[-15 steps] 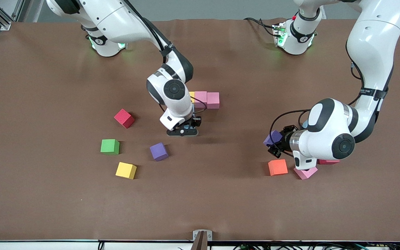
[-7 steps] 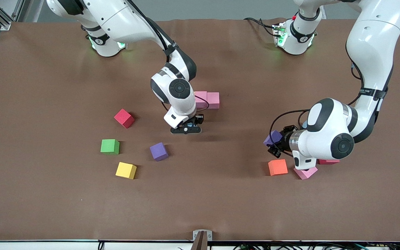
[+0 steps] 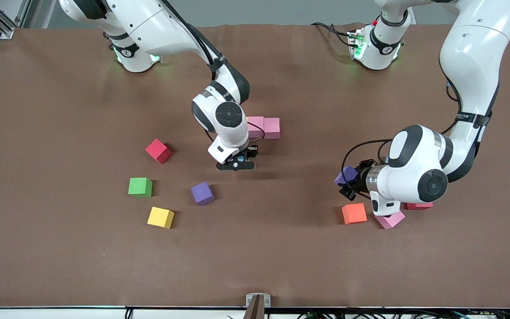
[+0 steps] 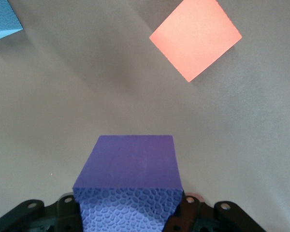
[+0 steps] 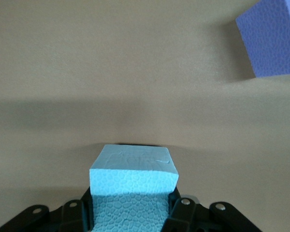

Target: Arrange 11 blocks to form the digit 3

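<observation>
My right gripper [image 3: 236, 165] is shut on a light blue cube [image 5: 133, 186], low over bare table just off the two touching pink cubes [image 3: 264, 127]. My left gripper [image 3: 347, 181] is shut on a purple cube [image 4: 128, 183], held over the table beside an orange cube [image 3: 354, 213]. A pink cube [image 3: 390, 219] and a red cube [image 3: 419, 205] lie partly under the left arm. Loose toward the right arm's end are a red cube [image 3: 158, 150], a purple cube [image 3: 202, 193] and a yellow cube [image 3: 160, 217]. The digit 3 figure does not show.
A green cube [image 3: 140, 186] sits between the loose red and yellow cubes. The left wrist view catches the orange cube [image 4: 195, 38] and the corner of another light blue cube [image 4: 2, 19]. The loose purple cube [image 5: 273, 38] shows in the right wrist view.
My right gripper has shifted a little toward the pink cubes with the light blue cube, and its arm now hides the yellow cube beside them. The left arm has barely moved.
</observation>
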You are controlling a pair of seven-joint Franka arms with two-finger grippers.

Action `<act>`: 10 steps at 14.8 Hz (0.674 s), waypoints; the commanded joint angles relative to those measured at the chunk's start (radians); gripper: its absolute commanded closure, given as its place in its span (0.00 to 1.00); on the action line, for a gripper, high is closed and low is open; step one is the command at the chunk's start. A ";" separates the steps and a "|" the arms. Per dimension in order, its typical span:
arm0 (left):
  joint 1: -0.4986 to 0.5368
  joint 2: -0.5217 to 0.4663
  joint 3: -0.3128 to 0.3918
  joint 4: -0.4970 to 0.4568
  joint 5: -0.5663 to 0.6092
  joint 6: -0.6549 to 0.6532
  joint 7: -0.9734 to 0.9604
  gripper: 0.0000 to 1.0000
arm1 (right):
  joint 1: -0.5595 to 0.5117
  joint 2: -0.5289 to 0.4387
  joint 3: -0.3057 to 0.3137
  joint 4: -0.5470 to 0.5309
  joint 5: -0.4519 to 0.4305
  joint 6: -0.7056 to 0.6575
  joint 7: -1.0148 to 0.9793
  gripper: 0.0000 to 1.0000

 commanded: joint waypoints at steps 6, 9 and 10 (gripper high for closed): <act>-0.008 0.006 0.001 0.005 0.022 0.004 -0.017 1.00 | 0.018 -0.008 -0.005 -0.016 -0.002 0.004 0.013 0.97; -0.018 0.005 0.001 0.005 0.022 0.006 -0.017 1.00 | 0.019 -0.008 -0.005 -0.027 -0.002 0.004 0.013 0.97; -0.018 0.005 0.001 0.005 0.023 0.004 -0.016 1.00 | 0.019 -0.008 -0.005 -0.027 -0.002 0.004 0.013 0.97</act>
